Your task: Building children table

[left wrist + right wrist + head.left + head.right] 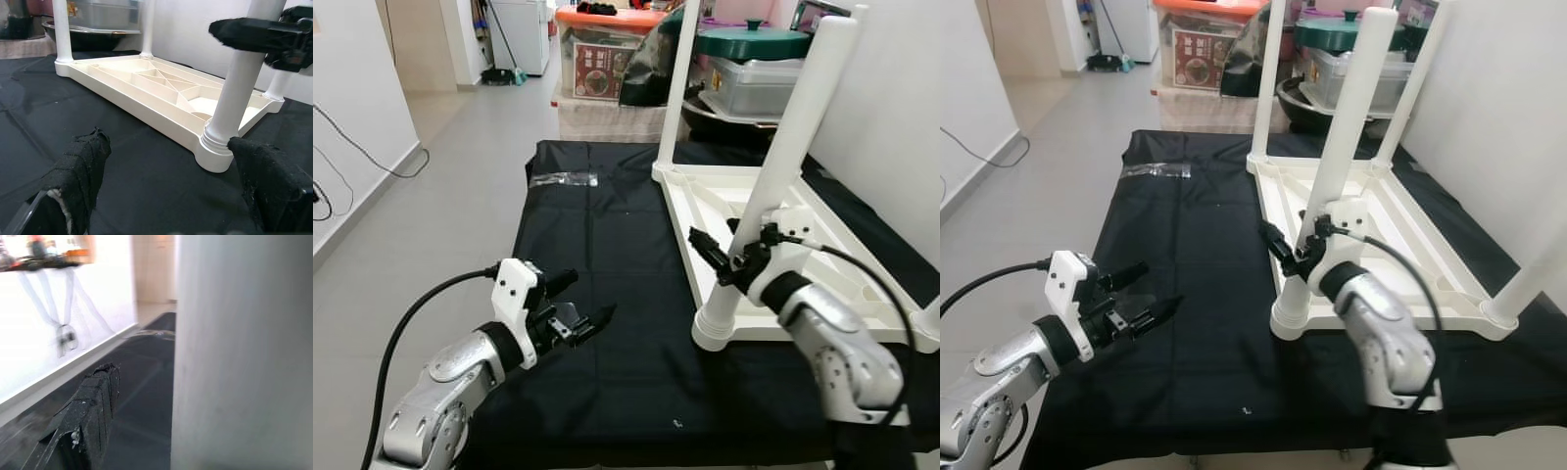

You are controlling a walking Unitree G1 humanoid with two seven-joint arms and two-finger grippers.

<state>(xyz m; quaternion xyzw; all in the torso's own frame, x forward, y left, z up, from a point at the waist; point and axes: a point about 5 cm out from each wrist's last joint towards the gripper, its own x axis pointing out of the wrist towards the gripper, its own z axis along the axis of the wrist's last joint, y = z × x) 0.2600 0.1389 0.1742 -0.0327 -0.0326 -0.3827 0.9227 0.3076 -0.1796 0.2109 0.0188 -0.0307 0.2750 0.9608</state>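
A white plastic children's table [724, 196] lies upside down on a black cloth [597, 235], its legs pointing up. My right gripper [734, 247] is at the near-left leg [793, 137], low down. It is open: one black finger [93, 406] stands clear of the leg [234, 357], and the other finger is hidden behind it. My left gripper [591, 294] rests open on the cloth to the left of that leg with nothing between its fingers [83, 166]. It faces the leg's socket [215, 152].
A clear plastic bag [564, 179] lies at the cloth's far left. Storage boxes [602, 59] and a green-lidded pot [754, 41] crowd the space behind. A white wall [891, 117] runs close on the right. A cable [362, 147] hangs along the wall at left.
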